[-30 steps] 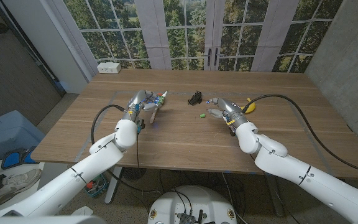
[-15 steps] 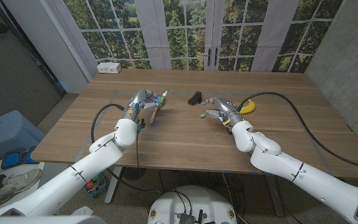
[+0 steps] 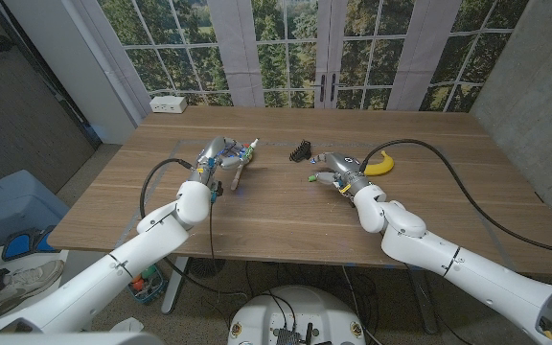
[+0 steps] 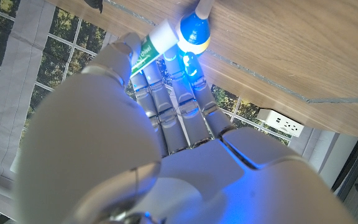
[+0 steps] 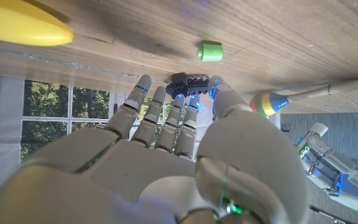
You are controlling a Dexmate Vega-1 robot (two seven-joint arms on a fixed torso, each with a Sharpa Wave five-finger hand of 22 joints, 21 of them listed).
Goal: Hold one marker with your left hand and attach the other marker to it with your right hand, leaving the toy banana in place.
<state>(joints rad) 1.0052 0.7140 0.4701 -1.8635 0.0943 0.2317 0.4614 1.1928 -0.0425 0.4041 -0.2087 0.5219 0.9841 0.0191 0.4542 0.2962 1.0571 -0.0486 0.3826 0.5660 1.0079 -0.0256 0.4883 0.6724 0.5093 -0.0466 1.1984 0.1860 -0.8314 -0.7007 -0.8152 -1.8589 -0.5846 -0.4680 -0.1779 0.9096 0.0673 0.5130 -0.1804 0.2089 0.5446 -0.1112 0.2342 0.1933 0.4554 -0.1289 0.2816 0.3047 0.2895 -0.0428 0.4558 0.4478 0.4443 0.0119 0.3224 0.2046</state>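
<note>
Fingers of our left hand (image 3: 217,158) curl around a white-and-green marker (image 4: 149,46) on the table's (image 3: 257,216) left half. Toward the middle a small green piece (image 3: 311,176) lies just beside our right hand (image 3: 338,172), whose fingers (image 5: 143,118) spread, holding nothing. Toy banana (image 3: 379,165) lies just right of it.

You're in an office or lab-type room, not a home: long wooden table (image 3: 286,206) like a meeting table, tall paned windows (image 3: 276,48) onto trees, bare concrete wall (image 3: 535,77) on one side, white power strip (image 3: 169,103) at the table's far corner, cable (image 3: 487,206) across the top.
</note>
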